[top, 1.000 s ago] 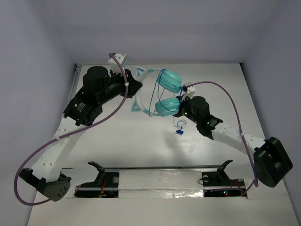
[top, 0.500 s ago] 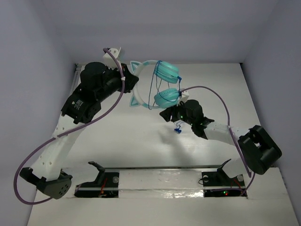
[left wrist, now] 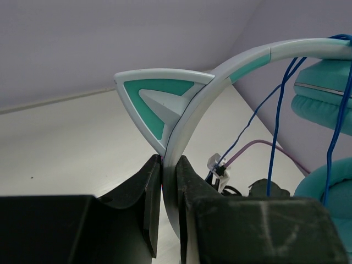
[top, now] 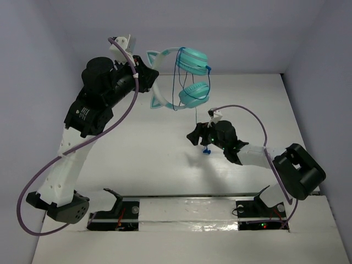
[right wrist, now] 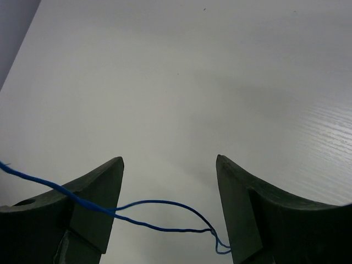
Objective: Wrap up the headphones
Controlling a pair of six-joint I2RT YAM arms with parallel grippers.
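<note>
- Left tool (left wrist: 169, 179): fingers together, clamped on the pale headband (left wrist: 190, 118) of the headphones (top: 192, 60), just below the teal ear-shaped piece (left wrist: 159, 99) on the band.
- The headphones are held up in the air over the far middle part of the table (top: 159, 165) and do not touch it. In the top view the two teal cups sit one above the other, to the right of the left tool.
- Dark-blue cord (top: 177, 82): thin strands hang across the band and cups, and one strand drops from the lower cup towards the right tool.
- Right tool (right wrist: 169, 165): fingers apart, low over the middle of the table. The cord lies slack across the gap from one finger to the other and is not pinched.
- Top view: a small blue bunch of cord sits just beside the right tool, too small to make out.
</note>
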